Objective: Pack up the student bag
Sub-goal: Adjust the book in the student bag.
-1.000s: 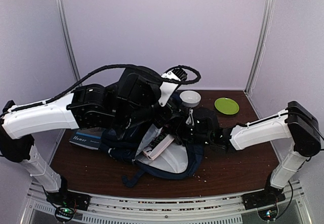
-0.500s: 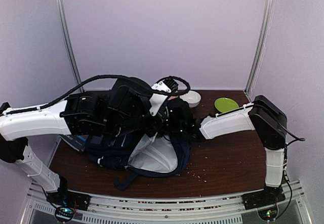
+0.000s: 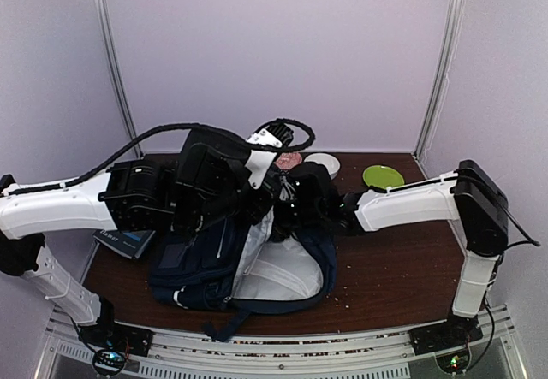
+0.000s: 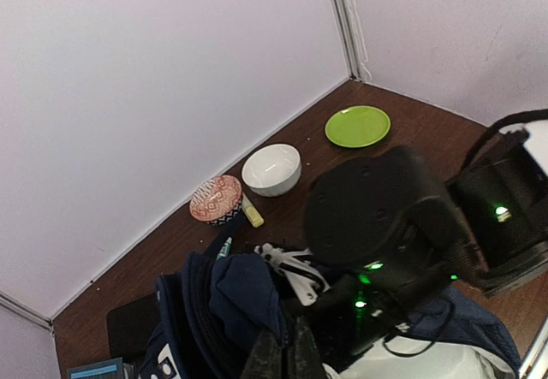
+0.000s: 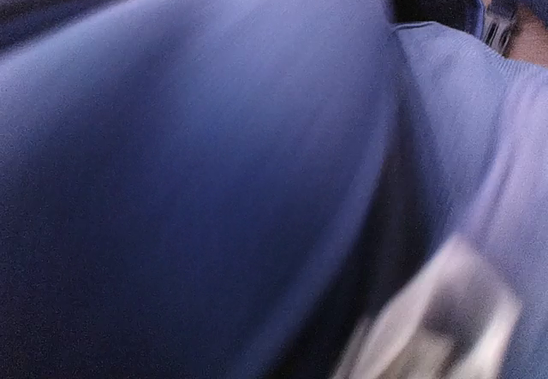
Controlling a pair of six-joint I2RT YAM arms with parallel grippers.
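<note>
The student bag (image 3: pixel 205 259) stands mid-table, navy blue, its grey lining (image 3: pixel 282 272) facing the front. In the left wrist view my left gripper (image 4: pixel 287 355) is shut on a fold of the bag's navy rim (image 4: pixel 244 298) and holds it up. My right arm (image 3: pixel 402 208) reaches in from the right. Its black wrist (image 4: pixel 385 216) sits at the bag's mouth, and the fingers are hidden inside. The right wrist view shows mostly blurred navy fabric (image 5: pixel 171 182) pressed close to the lens.
Behind the bag sit a green plate (image 3: pixel 383 176), a white bowl (image 3: pixel 324 163) and a red patterned bowl (image 4: pixel 216 198), with a yellow highlighter (image 4: pixel 252 214) and a teal marker (image 4: pixel 223 246). A book (image 3: pixel 124 240) lies at the left.
The bag has shifted slightly toward the front and now stands higher. My right arm has pushed further into its mouth. The pale item seen inside a second ago no longer shows.
</note>
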